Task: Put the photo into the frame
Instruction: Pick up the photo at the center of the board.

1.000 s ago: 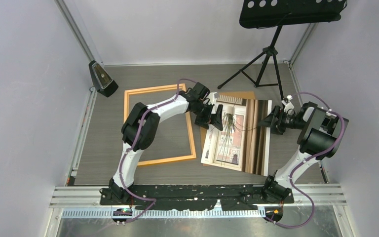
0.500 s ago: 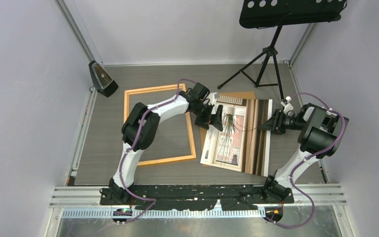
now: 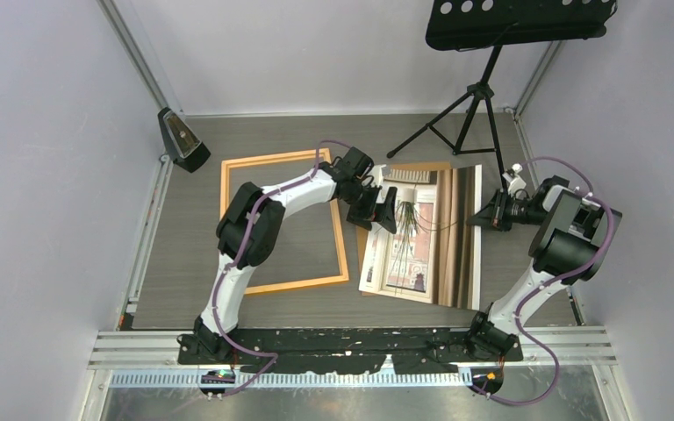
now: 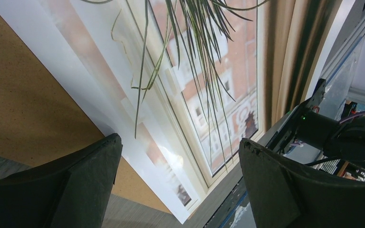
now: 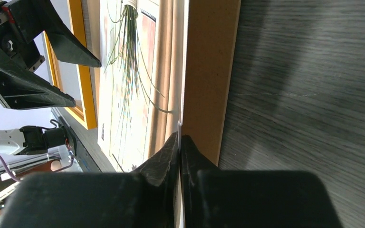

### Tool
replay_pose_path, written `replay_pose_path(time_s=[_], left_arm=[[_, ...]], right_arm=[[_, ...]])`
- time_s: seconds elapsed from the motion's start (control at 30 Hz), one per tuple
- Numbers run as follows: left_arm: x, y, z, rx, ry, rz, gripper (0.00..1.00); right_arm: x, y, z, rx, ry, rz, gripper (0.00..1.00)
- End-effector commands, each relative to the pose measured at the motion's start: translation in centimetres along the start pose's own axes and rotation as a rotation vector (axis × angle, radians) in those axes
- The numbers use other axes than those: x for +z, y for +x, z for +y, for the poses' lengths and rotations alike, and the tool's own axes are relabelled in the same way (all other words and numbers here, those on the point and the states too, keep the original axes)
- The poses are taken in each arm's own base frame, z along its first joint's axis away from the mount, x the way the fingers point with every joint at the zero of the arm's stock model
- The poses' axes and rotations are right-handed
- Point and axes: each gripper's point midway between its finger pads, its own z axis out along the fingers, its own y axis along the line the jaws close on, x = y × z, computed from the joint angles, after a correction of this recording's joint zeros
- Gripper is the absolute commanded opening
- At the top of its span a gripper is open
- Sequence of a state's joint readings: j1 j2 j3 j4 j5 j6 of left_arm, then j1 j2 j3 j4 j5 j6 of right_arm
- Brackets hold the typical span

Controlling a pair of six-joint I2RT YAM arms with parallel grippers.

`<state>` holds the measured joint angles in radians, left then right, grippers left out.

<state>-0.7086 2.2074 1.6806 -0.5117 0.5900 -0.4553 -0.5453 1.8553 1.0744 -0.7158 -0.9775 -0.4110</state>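
Right tool (image 5: 179, 142) is clamped on the edge of the photo (image 3: 412, 246) farthest from the frame (image 3: 272, 158). The photo lies just beside the frame, on the backing board (image 5: 209, 71). Left tool (image 4: 179, 142) stands apart above the photo. Risks: my thin pinch slips, the paper buckles when lifted, or the board drags along.

No text, label, brand or number is legible anywhere.

Pale lilac walls (image 3: 44, 175) enclose a grey wood-grain table (image 3: 184, 254); a black music stand (image 3: 478, 96) stands just beyond the right gripper (image 3: 477, 217).
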Motion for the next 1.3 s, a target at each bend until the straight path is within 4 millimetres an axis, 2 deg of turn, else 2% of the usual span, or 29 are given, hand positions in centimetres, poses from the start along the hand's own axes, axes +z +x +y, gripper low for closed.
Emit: replay_pose_path(time_s=[0.0, 0.2, 0.37, 0.6, 0.8, 0.97, 1.03, 1.27], left_arm=[[-0.2, 0.2, 0.3, 0.031, -0.033, -0.003, 0.98], [-0.6, -0.1, 0.3, 0.035, -0.038, -0.012, 0.98], [-2.0, -0.9, -0.2, 0.043, -0.046, -0.037, 1.00], [-6.0, -3.4, -2.0, 0.109, -0.085, -0.127, 1.00], [-10.9, -5.8, -3.1, 0.121, -0.121, -0.205, 1.00], [-14.8, -7.9, -5.9, 0.154, -0.127, -0.271, 1.00], [-16.4, -9.0, -7.5, 0.151, -0.115, -0.312, 1.00], [-20.1, -11.6, -12.2, 0.104, -0.012, -0.443, 0.99]], right_arm=[[-1.3, -1.8, 1.3, -0.078, 0.019, -0.040, 0.07], [-1.3, -1.8, 1.6, -0.075, 0.008, -0.044, 0.06], [-2.3, -2.7, 3.0, -0.099, 0.018, -0.084, 0.06], [-4.3, -5.0, 6.2, -0.160, 0.052, -0.166, 0.06], [-5.3, -6.5, 9.5, -0.242, 0.085, -0.211, 0.06], [-5.1, -7.6, 12.8, -0.341, 0.137, -0.253, 0.06], [-4.2, -7.7, 14.9, -0.395, 0.131, -0.254, 0.06], [-2.8, -9.1, 20.5, -0.539, 0.166, -0.323, 0.06]])
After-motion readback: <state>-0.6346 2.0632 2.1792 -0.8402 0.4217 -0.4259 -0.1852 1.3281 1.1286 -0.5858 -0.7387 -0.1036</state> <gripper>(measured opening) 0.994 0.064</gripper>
